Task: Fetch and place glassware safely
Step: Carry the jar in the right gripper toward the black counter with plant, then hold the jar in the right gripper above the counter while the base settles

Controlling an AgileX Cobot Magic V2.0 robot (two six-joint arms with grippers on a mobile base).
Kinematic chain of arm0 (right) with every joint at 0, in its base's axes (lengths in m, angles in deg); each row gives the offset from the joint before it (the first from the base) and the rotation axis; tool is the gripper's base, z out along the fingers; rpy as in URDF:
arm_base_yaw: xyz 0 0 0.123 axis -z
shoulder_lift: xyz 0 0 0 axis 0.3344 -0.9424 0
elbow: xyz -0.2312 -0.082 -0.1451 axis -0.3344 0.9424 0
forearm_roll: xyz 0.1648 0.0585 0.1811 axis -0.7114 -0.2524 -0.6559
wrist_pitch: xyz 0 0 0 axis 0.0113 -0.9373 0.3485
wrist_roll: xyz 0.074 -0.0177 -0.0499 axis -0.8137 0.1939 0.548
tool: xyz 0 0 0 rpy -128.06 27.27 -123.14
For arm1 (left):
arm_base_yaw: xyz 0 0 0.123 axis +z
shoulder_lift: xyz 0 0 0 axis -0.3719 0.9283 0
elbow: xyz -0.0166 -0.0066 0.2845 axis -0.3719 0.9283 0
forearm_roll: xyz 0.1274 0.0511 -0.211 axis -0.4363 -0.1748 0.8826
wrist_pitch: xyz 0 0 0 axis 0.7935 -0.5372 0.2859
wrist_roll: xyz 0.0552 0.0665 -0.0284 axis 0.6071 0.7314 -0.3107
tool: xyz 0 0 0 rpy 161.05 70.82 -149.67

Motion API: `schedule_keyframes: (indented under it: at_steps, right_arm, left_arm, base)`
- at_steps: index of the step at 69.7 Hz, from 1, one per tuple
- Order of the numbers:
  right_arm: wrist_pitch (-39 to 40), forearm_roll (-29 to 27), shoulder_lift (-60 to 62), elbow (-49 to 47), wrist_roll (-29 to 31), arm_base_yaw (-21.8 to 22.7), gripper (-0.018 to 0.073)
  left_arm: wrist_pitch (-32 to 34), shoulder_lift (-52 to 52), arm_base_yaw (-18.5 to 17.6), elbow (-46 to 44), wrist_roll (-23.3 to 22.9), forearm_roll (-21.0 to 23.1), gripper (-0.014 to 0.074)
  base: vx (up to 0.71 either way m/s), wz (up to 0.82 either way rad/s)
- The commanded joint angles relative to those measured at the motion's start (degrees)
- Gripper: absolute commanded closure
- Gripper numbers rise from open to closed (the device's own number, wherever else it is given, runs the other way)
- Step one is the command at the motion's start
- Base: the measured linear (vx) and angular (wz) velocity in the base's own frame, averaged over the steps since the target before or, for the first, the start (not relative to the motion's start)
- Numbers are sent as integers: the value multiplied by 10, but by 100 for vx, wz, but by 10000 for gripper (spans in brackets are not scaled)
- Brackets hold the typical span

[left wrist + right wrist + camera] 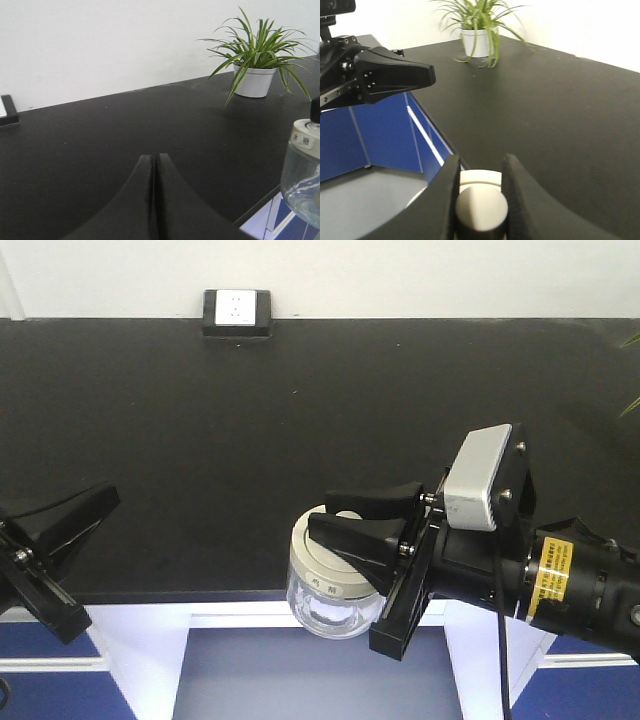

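Desk (300, 420) space is taken up by one black top, bounded at the far side by a white wall (420, 275). Blue cabinet fronts (380, 140) are seen below the near edge.

The right arm (570, 585) is extended from the near right toward the middle of the near edge, and a grey camera housing (480, 478) is carried on its wrist. The right gripper (335, 515) is clenched on the knob (481, 210) of the lid (318, 565), one finger on each side. The left gripper (152, 165) is positioned at the near left, well apart from the jar, with its fingers pressed together and nothing held between them.

A potted plant (255, 55) in a white pot is located at the far right of the desk.

The glass jar (325, 605) is held at the near edge of the desk, near the middle, upright. Its clear body is seen against the cabinet fronts below the edge rather than on the top. Whether anything is touched beneath it cannot be told. A small paper label (302, 139) is fixed to the rim of the cream-white lid.

A black socket box (237, 312) with a white face is placed at the far edge, left of centre.
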Motion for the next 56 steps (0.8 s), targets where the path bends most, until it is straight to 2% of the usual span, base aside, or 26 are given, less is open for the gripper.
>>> schedule_keyframes:
  at_steps: [1,56]
  right_arm:
    - [39,-29,13,-17,4,1,560]
    - [39,-29,13,-17,4,1,560]
  left_arm:
    - [30,-6,-4,-15,-6,27,594]
    - [30,-6,-4,-15,-6,27,594]
  base:
    - [12,-20]
    - [9,-3]
